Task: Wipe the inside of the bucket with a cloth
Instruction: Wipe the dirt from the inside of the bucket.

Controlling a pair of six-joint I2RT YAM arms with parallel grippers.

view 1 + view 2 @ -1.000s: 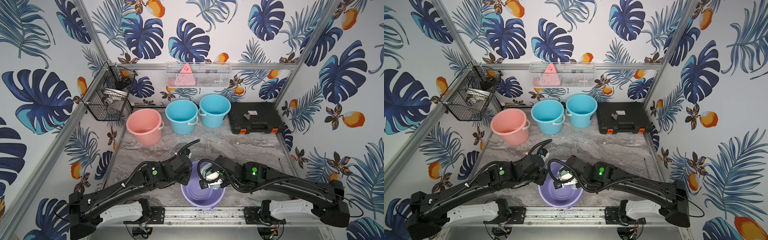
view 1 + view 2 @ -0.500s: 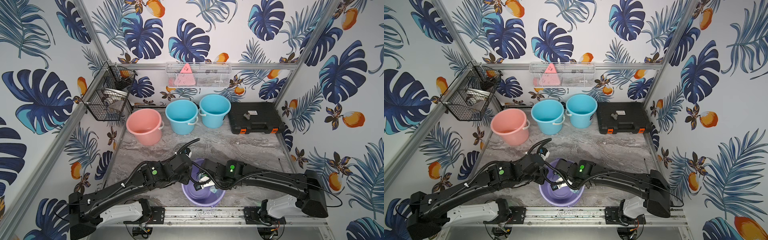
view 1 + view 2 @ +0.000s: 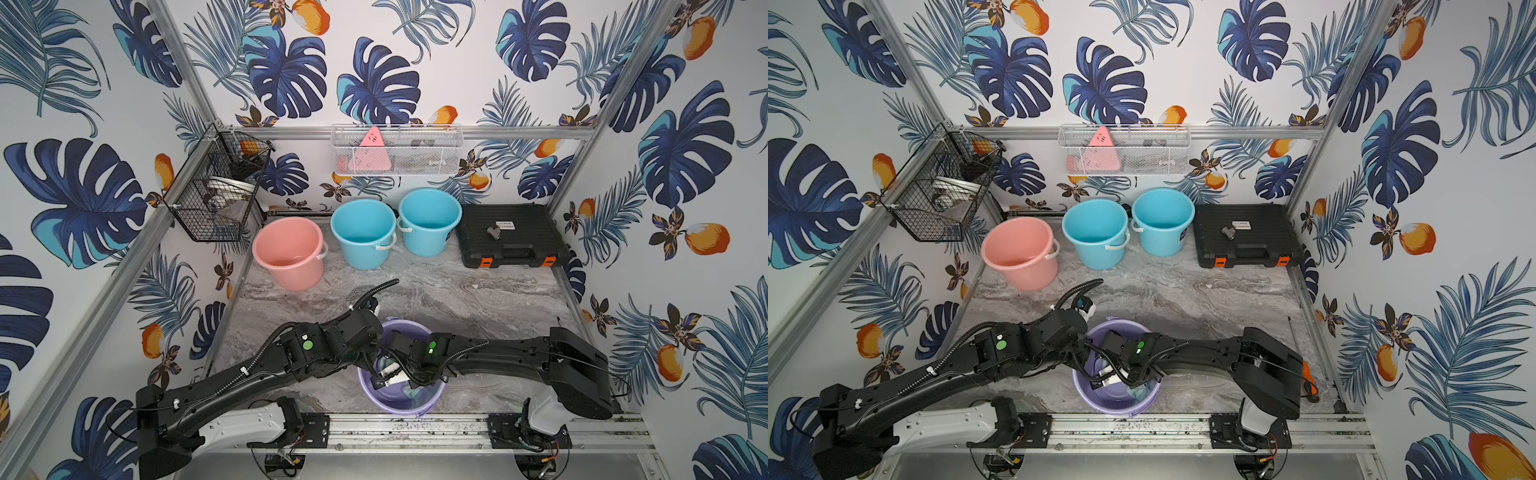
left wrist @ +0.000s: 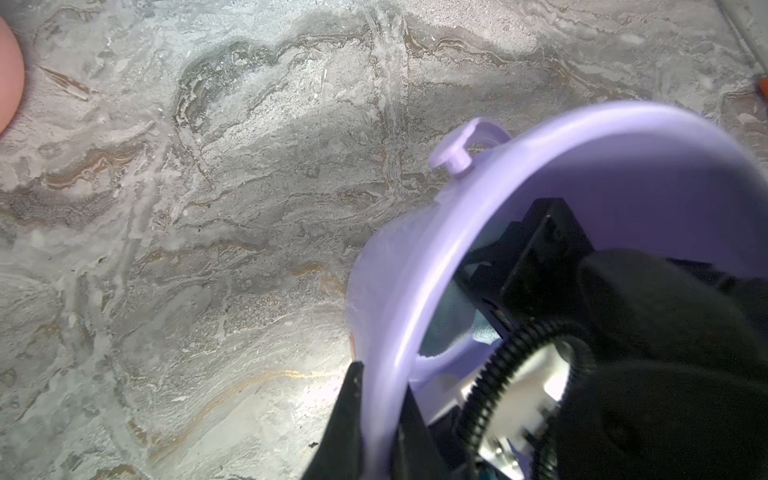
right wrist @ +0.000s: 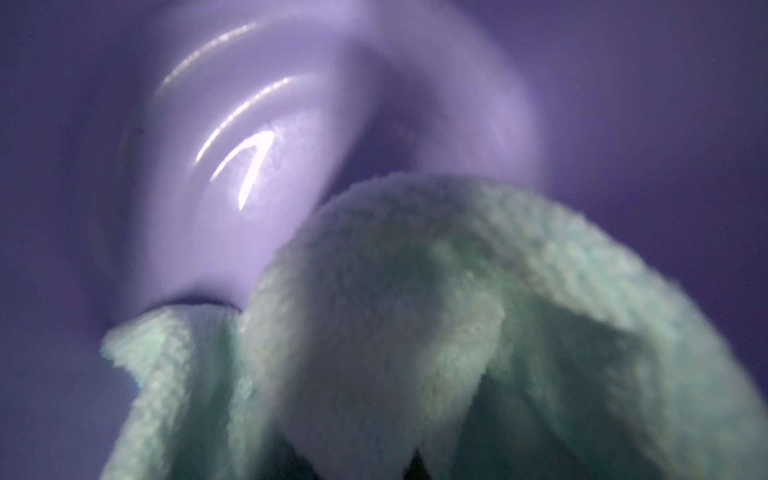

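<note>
The purple bucket stands at the table's front middle in both top views. My left gripper is shut on the bucket's rim, one finger outside the wall and one inside. My right gripper reaches down inside the bucket, shut on the pale mint cloth. The cloth bunches over the right fingers and hides them, and it lies against the purple inner wall. From above only a bit of cloth shows under the right wrist.
A pink bucket and two blue buckets line the back. A black tool case lies at the back right. A wire basket hangs on the left wall, a white mesh shelf on the back wall.
My right arm has moved down, carrying the cloth deeper into the bucket. The left arm has stayed on the rim.
</note>
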